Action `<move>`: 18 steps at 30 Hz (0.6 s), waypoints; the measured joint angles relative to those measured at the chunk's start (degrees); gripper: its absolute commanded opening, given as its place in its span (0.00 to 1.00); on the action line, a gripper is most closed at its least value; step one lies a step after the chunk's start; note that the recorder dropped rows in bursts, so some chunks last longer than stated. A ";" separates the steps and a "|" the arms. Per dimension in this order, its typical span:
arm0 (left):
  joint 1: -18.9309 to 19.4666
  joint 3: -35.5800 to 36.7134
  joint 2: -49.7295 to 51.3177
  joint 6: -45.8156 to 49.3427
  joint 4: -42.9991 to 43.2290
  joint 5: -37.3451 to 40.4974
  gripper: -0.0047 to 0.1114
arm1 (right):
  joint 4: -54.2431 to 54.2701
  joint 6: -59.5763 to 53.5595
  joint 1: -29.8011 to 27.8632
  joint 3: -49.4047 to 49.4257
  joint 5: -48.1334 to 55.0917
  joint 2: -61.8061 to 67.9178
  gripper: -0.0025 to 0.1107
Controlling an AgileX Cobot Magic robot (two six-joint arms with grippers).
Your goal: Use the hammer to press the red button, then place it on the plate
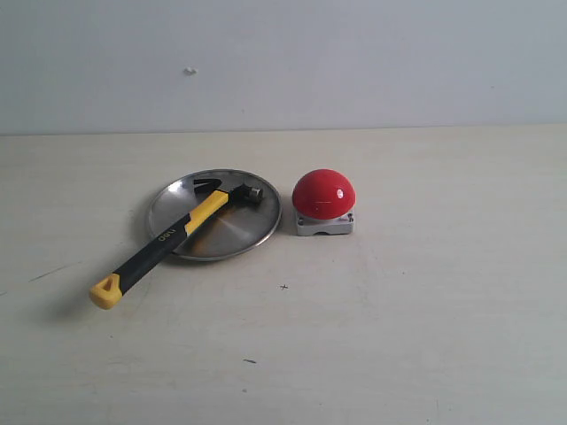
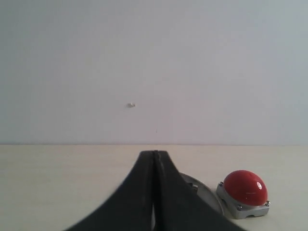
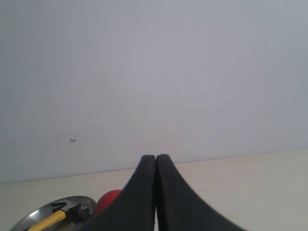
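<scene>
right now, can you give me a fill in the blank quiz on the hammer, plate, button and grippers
1. The hammer lies with its head on the plate and its yellow handle end on the ____.
2. In the exterior view, the red button stands to the ____ of the plate.
3. The left gripper and the right gripper are both ____, holding nothing.
Missing words: table; right; shut.

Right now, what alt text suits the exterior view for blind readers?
A claw hammer with a yellow and black handle rests its head on a round silver metal plate, handle overhanging the rim. A glossy red dome button on a grey base sits beside it.
</scene>
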 measured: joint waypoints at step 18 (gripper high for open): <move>-11.99 3.38 -19.76 -3.14 -0.12 14.33 0.04 | 0.00 0.00 0.00 0.00 0.00 0.00 0.02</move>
